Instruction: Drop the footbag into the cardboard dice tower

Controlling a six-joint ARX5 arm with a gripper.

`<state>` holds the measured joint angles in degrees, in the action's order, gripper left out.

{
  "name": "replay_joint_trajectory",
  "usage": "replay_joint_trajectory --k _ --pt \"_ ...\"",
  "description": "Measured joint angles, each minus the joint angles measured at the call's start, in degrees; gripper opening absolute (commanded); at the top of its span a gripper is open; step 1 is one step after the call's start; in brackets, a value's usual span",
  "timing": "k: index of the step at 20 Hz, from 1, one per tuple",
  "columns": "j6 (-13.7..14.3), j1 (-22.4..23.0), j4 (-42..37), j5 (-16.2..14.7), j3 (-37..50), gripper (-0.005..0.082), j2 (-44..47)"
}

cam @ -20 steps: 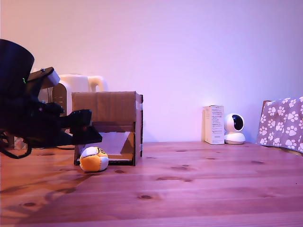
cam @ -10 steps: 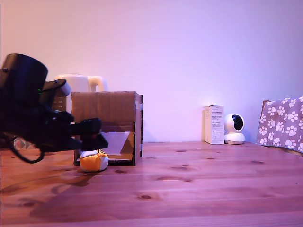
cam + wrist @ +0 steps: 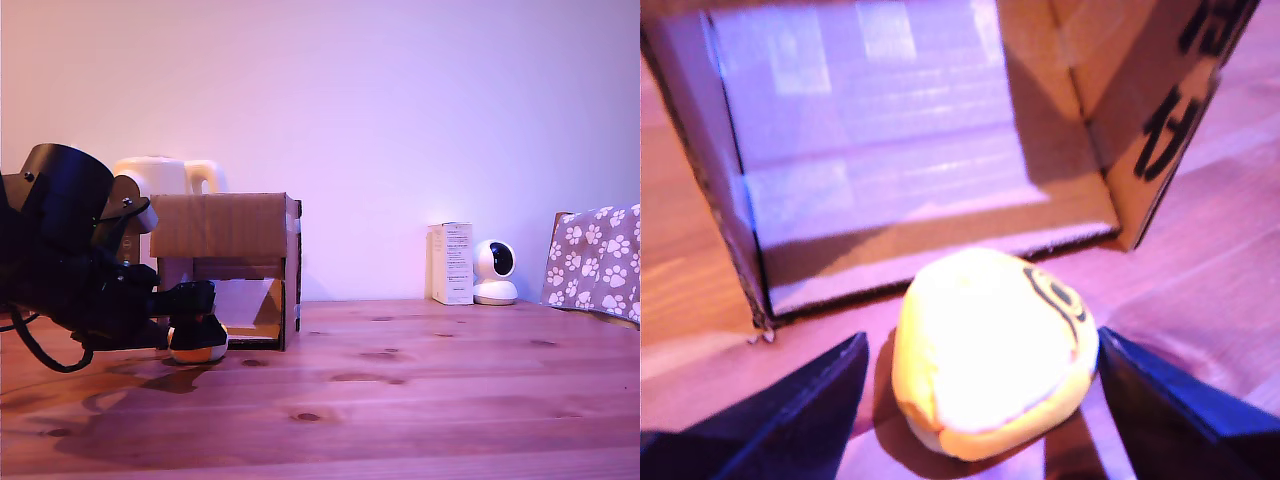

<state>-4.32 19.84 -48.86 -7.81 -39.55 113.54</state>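
Wooden table [image 3: 420,390] scene — the gripper [image 3: 197,318] has dropped lower than a second ago and now sits spread wide around the footbag [image 3: 990,350], gripping nothing. Footbag's on the table at the cardboard dice tower [image 3: 228,235] opening — squat, wider than tall.

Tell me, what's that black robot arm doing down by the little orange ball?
The robot's hand is down low on the wooden table, open, with one finger on each side of the footbag. It hasn't squeezed the ball yet. The footbag sits on the table right in front of the cardboard dice tower, by the opening at the bottom. It looks like the robot is about to grab the ball, probably to lift it and drop it into the tower.
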Motion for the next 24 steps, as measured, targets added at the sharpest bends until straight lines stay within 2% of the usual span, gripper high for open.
replay_joint_trajectory --k 2,3,10,14,24 --pt "0.0 0.0 0.0 0.0 -0.1 0.0271 0.0" --pt "0.0 0.0 0.0 0.0 -0.1 0.0206 0.0" --pt "0.0 0.0 -0.5 -0.7 -0.1 0.0195 0.0" --pt "0.0 0.0 2.8 -2.0 -0.1 0.0195 -3.2" --pt "0.0 0.0 26.0 -5.6 -0.4 0.0195 -22.5"
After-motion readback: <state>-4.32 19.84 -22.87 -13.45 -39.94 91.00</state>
